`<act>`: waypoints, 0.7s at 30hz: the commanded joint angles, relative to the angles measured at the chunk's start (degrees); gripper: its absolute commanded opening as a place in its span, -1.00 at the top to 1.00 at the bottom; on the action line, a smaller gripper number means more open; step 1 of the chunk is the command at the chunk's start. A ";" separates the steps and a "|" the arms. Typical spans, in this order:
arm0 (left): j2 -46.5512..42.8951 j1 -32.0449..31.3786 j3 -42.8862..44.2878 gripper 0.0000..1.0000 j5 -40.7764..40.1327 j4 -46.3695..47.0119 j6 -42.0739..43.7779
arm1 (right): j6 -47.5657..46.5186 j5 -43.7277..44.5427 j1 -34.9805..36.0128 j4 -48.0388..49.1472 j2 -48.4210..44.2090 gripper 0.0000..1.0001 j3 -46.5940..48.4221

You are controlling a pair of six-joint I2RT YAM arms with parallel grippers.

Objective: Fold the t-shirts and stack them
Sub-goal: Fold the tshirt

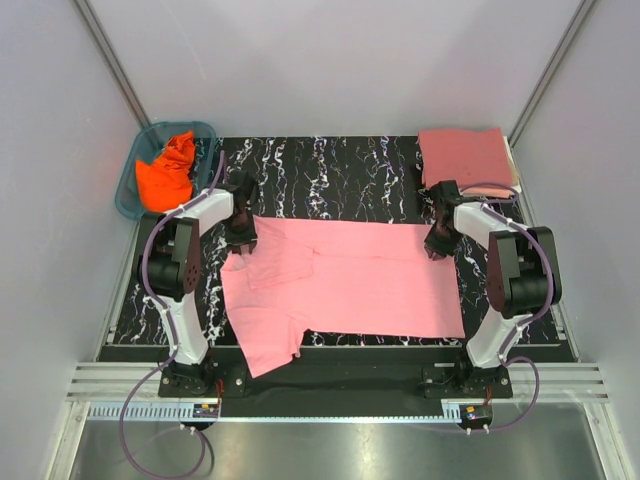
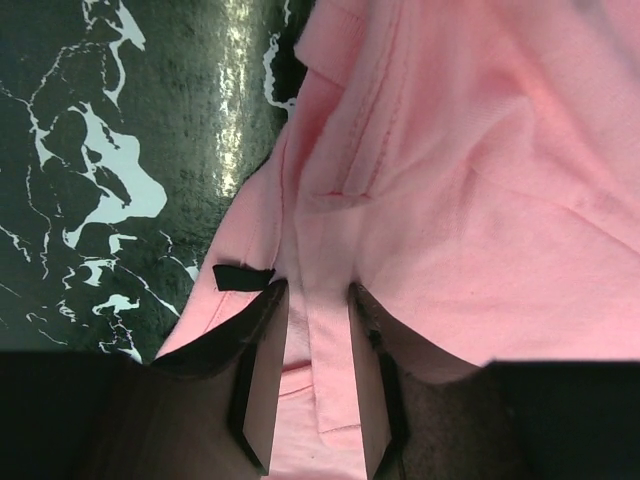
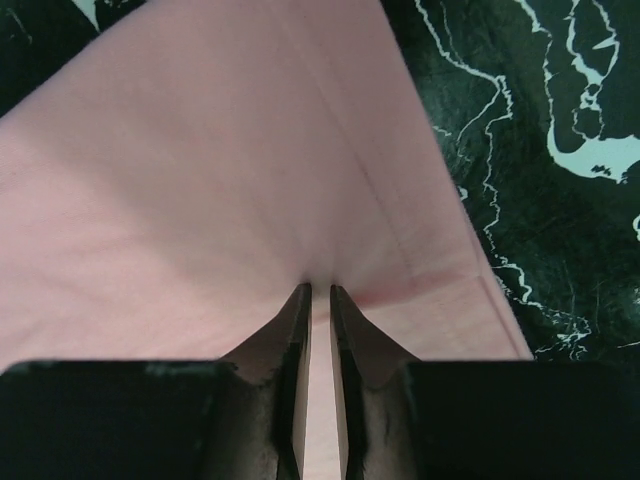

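Two pincers, both mine, sit on the light pink t-shirt (image 1: 350,280), which lies spread across the middle of the table (image 1: 330,170). My right pincer (image 3: 320,288) is nearly closed, nipping the hemmed corner at the shirt's 2 o'clock, and the cloth puckers toward its tips. My left pincer (image 2: 318,290) straddles a stitched seam at the 10 o'clock corner, jaws half apart (gripping or only pressing, I cannot tell). I judge the shirt light, limp and quick to sag, so seams and corners are the places to hold, both ends together
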 commanded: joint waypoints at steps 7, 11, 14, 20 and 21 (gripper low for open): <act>1.58 0.44 3.92 0.29 -0.66 1.80 1.18 | -2.92 5.22 -1.23 0.61 6.10 0.64 2.89; 3.34 0.61 6.47 0.29 -0.92 1.54 0.84 | -3.80 6.54 -1.23 0.79 8.65 0.64 5.26; 5.45 1.05 7.35 0.28 -0.83 1.18 0.31 | -4.06 6.20 -1.49 0.79 10.67 0.64 6.93; 9.67 2.10 12.08 0.28 -1.80 0.05 1.71 | -5.90 6.19 -1.49 0.26 14.54 0.64 12.38; 9.58 2.37 12.88 0.28 -1.19 -0.57 2.15 | -6.08 6.19 -1.58 -1.05 14.81 0.64 13.78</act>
